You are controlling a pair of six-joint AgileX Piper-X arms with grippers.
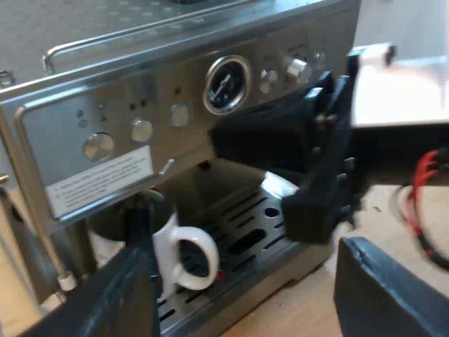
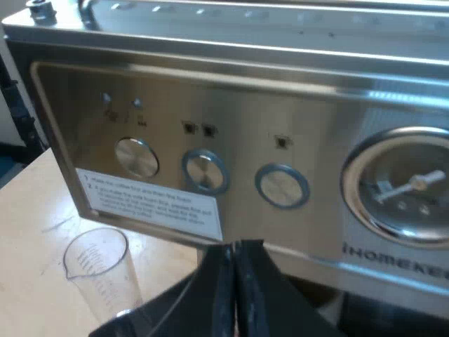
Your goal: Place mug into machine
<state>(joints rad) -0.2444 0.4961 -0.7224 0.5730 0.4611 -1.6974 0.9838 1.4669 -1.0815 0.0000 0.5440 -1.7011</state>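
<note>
White mug (image 1: 167, 247) stands on the espresso machine's (image 1: 105, 112) slotted drip tray (image 1: 245, 214), under the button panel, handle outward. That is the left wrist's sight, with the left gripper (image 1: 256, 302) spread wide and holding nothing. The right wrist gives the right gripper (image 2: 235, 281) pressed together before the panel, and a measuring glass (image 2: 98, 263) on the table (image 2: 28, 232).

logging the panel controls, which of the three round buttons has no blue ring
The button farthest from the pressure gauge, just above the white label. It is plain metal; the other two have blue rings.
</note>
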